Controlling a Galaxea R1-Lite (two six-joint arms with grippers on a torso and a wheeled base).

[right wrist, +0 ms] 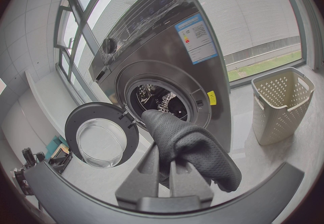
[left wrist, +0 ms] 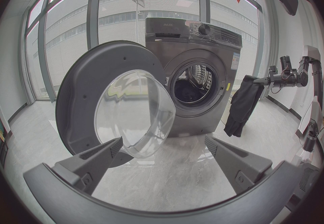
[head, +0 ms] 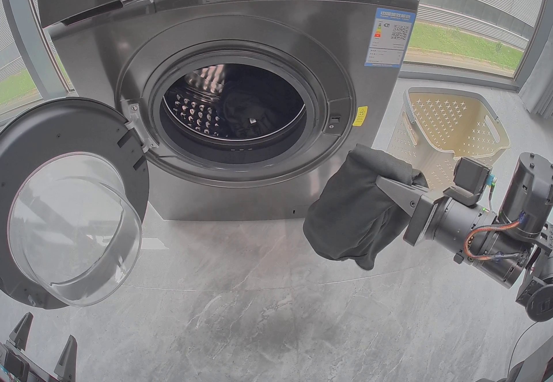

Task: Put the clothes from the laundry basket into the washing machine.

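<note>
The garment (head: 351, 210), dark and limp, is clamped in the right hand (head: 385, 183), whose fingers are closed on a fold near its top, so most of the cloth hangs below the grip in a loose bunch. It is held in the air, clear of the floor (head: 242, 297), in front of the washer (head: 345, 37) and off to the right of the opening, between the opening and the basket (head: 449, 124), which stands on the floor beside the washer's right side. Another dark piece (head: 253, 107) already lies in the drum (head: 201, 107). The door (head: 63, 130) is swung wide to the left, well away from the path. The left hand (left wrist: 162, 153) is low on the left, fingers spread, holding nothing. The step in hand looks like carrying the garment across and into the drum. The main risk is the hanging tail: if the hand goes in too low or lets go too soon, the cloth could drape over the lip of the opening, half in and half out, or slide to the floor. The grip on a single fold could also slip during a quick swing.
</note>
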